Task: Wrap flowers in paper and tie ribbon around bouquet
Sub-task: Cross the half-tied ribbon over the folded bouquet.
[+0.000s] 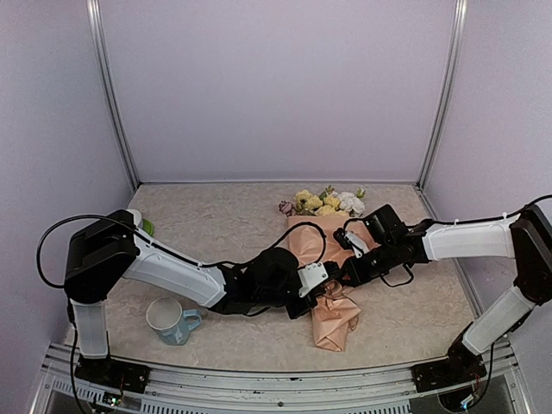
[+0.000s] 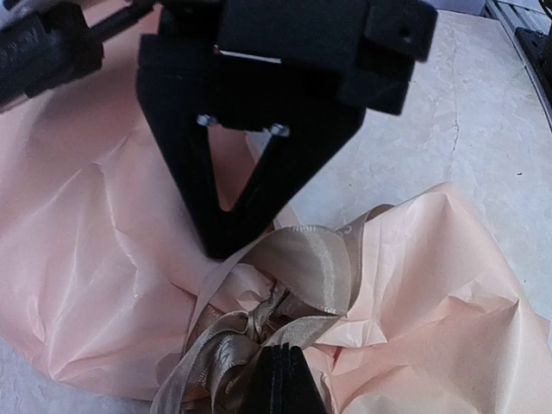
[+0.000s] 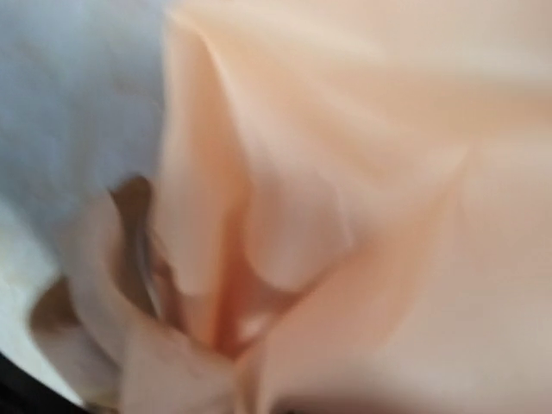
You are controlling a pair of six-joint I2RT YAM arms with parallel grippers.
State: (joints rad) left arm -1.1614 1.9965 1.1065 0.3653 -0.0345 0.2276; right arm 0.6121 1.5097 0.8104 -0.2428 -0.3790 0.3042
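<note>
While bouquet (image 1: 306,246) lies blooms-far, stem-end near, left gripper (image 2: 278,366) pinches ribbon (image 2: 315,267); right gripper (image 2: 226,243) closed.

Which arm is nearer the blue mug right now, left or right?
Left. Its forearm passes just beyond the mug, with the left gripper shut at the ribbon. The right gripper is there too, but its arm lies on the bouquet's far side, away from the mug.

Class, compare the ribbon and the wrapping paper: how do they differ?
The ribbon is narrow, glossy and tan; the paper is broad, matte and peach. The ribbon is bunched in loops at one spot; the paper spreads crinkled around it. Both look thin and pliable.
</note>
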